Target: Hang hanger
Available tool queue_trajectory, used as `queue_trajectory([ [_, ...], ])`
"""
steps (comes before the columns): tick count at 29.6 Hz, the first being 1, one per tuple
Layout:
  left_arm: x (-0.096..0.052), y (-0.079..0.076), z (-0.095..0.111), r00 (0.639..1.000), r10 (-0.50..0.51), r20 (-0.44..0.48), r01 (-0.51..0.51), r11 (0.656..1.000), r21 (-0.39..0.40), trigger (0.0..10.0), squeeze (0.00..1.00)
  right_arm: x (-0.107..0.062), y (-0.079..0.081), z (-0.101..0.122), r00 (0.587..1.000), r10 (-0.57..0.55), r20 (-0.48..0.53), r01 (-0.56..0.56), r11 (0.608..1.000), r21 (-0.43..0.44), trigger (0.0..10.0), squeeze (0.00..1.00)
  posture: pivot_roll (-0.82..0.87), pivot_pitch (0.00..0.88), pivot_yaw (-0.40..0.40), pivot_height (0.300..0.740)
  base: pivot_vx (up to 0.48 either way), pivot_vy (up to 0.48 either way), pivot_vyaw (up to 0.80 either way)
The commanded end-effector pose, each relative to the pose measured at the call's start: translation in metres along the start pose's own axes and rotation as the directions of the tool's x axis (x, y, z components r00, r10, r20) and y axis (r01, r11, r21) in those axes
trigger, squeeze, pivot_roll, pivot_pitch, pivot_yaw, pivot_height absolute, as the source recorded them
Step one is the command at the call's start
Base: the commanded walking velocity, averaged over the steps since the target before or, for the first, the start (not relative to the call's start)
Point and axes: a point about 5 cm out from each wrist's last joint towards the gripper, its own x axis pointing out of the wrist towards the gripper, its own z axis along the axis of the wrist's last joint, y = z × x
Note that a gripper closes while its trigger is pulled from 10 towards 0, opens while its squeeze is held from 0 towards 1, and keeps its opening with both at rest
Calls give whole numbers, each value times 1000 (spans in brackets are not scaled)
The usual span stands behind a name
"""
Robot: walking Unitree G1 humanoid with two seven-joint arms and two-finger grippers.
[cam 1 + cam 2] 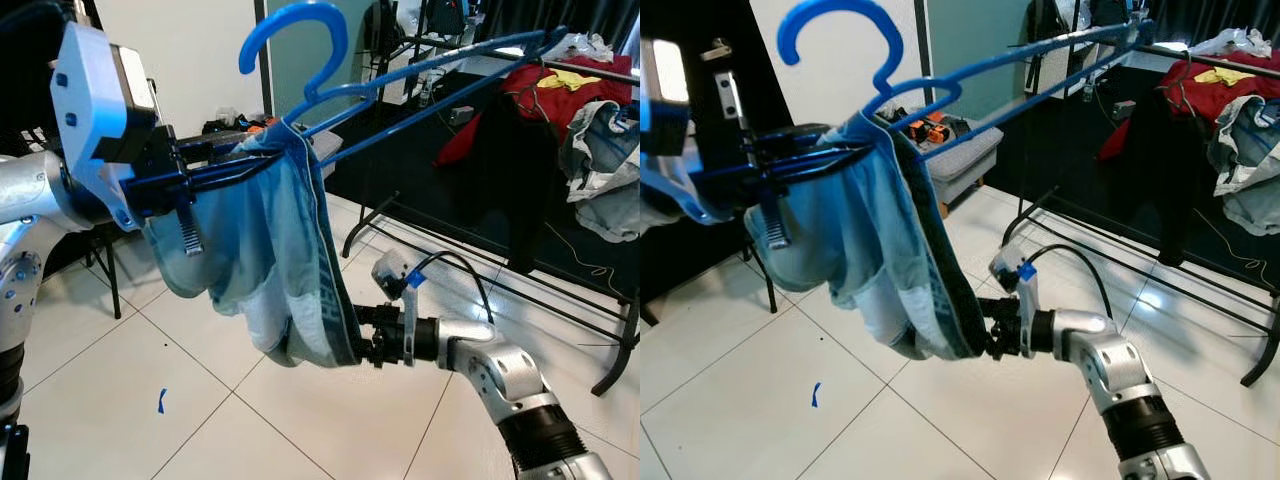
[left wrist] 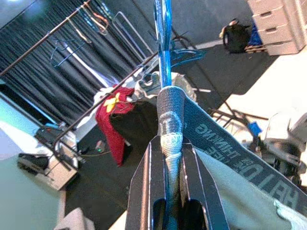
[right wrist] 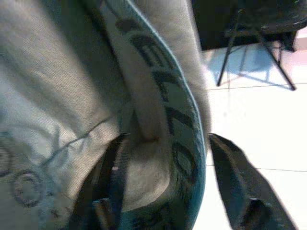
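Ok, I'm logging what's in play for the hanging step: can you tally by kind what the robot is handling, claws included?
blue hanger: 1
light blue garment: 1
claws: 2 (left claw, right claw)
Total: 4

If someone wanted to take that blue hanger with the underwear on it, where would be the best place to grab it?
Probably the bare blue bars of the hanger just below its hook, coming from above. That stretch is thin, rigid and uncovered, while the light blue underwear drapes over the end that the left end effector clamps; the right end effector sits around the garment's waistband.
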Motion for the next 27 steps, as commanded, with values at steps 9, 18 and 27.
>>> queue_trajectory([
  [9, -5, 1, -7, 999, 28, -37, -27, 1000, 11, 10000, 0, -11, -4, -5, 1000, -3, -23, 4, 999, 49, 0, 0, -68, 30, 27, 740, 0, 0, 0],
  [18, -6, 4, -9, 998, 55, -44, -54, 998, 31, 10000, 0, -14, -6, -3, 1000, -13, -12, 14, 997, 80, 0, 0, -66, 31, 27, 740, 0, 0, 0],
  [27, -11, 3, -27, 990, 97, -103, -95, 995, 31, 10000, 0, -23, -17, 20, 978, -69, 199, 31, 981, 190, 0, 0, -65, 34, 30, 740, 0, 0, 0],
])
